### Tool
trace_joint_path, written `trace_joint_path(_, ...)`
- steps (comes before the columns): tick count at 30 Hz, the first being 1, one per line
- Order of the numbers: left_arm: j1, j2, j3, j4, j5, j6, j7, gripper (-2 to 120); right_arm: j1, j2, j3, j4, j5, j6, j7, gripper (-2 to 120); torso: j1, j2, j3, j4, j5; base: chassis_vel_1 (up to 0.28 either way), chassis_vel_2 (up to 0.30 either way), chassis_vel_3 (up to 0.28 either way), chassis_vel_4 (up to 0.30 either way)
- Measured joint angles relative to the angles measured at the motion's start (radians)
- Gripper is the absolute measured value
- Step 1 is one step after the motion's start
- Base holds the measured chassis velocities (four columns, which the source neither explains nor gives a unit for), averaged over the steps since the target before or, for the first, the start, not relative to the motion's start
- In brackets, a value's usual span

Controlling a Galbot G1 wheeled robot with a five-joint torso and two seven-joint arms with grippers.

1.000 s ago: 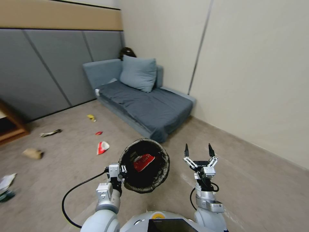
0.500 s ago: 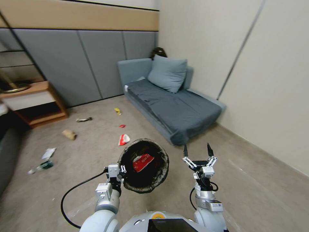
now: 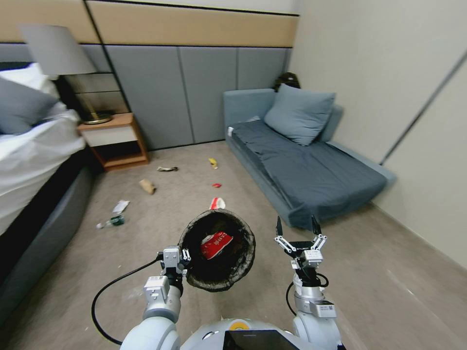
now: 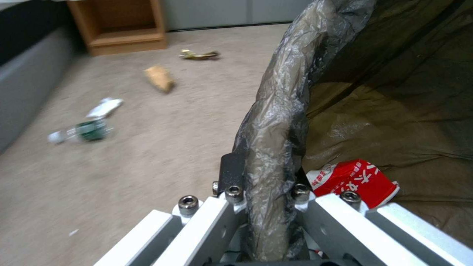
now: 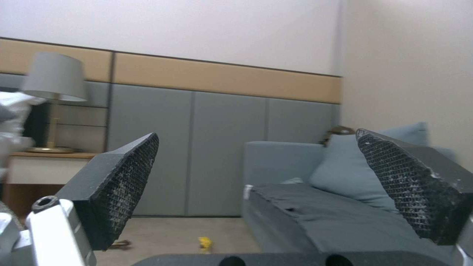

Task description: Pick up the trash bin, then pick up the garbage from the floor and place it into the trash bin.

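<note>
Item: small round white plastic trash bin, dark bag-lined, held aloft before the robot; left gripper clenched on its rim. Light, stiff; rim grip suits. Right gripper spread, empty. Garbage on beige carpet floor: light, crushable, pinch anywhere.

we hold the trash bin off the floor with our left gripper clamped on its bag-lined rim, a red-and-white wrapper lying inside. our right gripper is raised beside the bin, fingers spread, holding nothing. ahead, a plastic bottle, white tissue, brown paper bag and yellow wrapper litter the carpet between bed and sofa.
</note>
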Motion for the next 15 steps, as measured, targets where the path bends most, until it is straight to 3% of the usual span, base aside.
trace_joint_path(15,-0.002,-0.002,0.001,0.01,0.011,-0.004,-0.002,0,0.002,0.004,0.001,0.007,0.0,-0.005,0.0,100,0.0,0.0,0.0,0.0002,0.0001,0.101,0.112,0.103,0.104)
